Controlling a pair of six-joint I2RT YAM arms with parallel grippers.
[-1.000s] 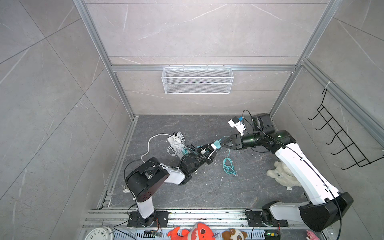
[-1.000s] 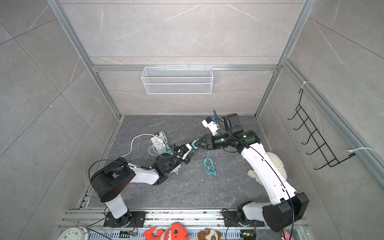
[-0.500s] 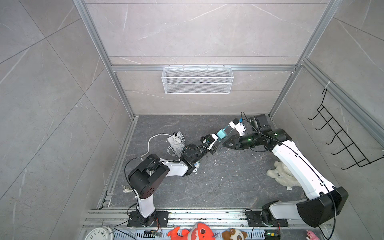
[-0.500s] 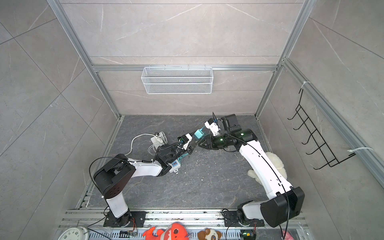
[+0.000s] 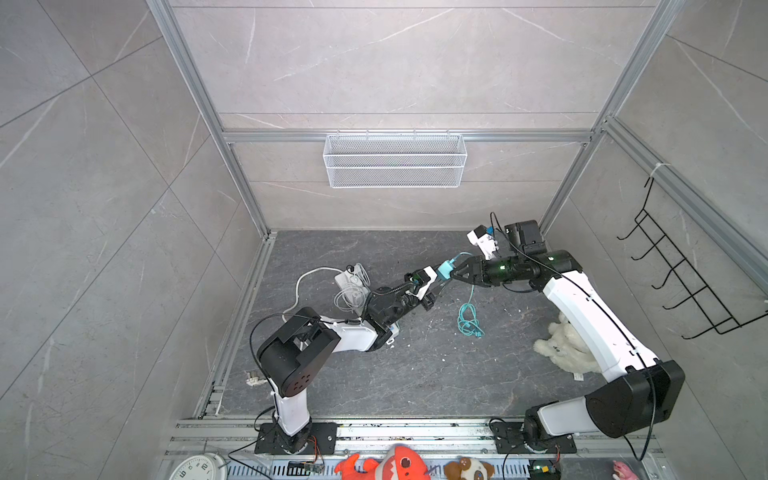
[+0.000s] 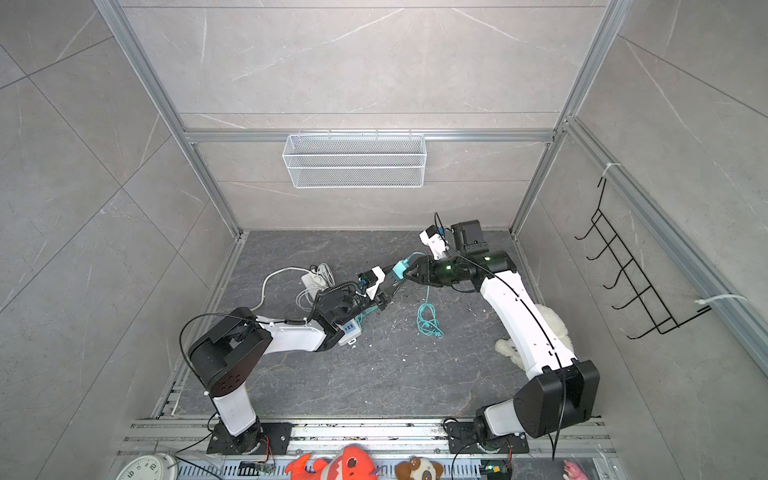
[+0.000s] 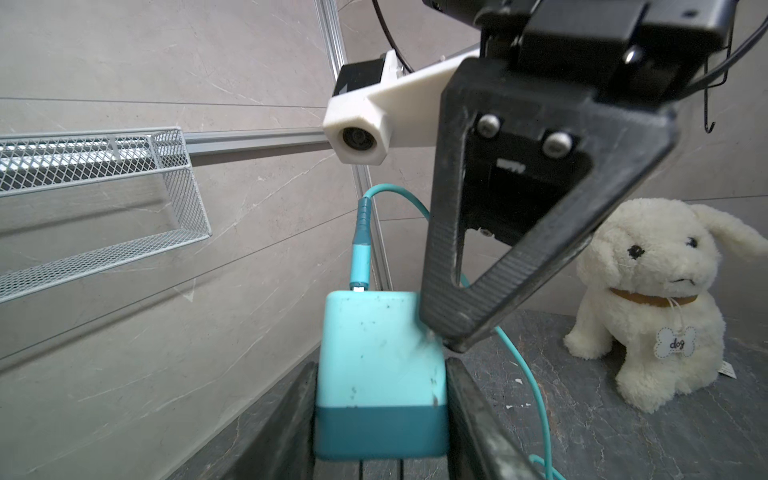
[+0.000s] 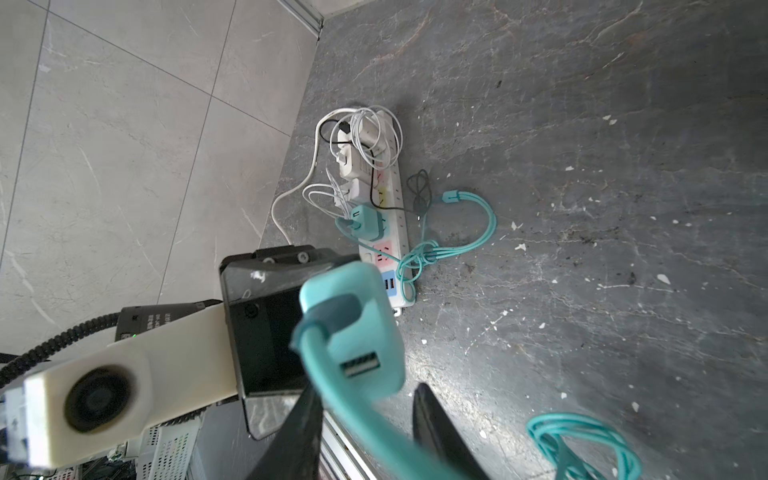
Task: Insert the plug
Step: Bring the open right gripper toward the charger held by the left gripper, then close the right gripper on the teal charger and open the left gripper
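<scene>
Left gripper (image 7: 380, 368) clamped on the teal plug (image 7: 374, 332), one finger on each side. Plug is off the floor, right of the power strip (image 8: 384, 254) in both top views. Right gripper (image 5: 453, 273) jaws slightly apart, tips against the plug's edge, cable (image 8: 345, 407) between them.

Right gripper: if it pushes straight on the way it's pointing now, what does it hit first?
The teal charger, held between the left gripper's fingers. The right gripper's tip looks to be against its edge.
</scene>
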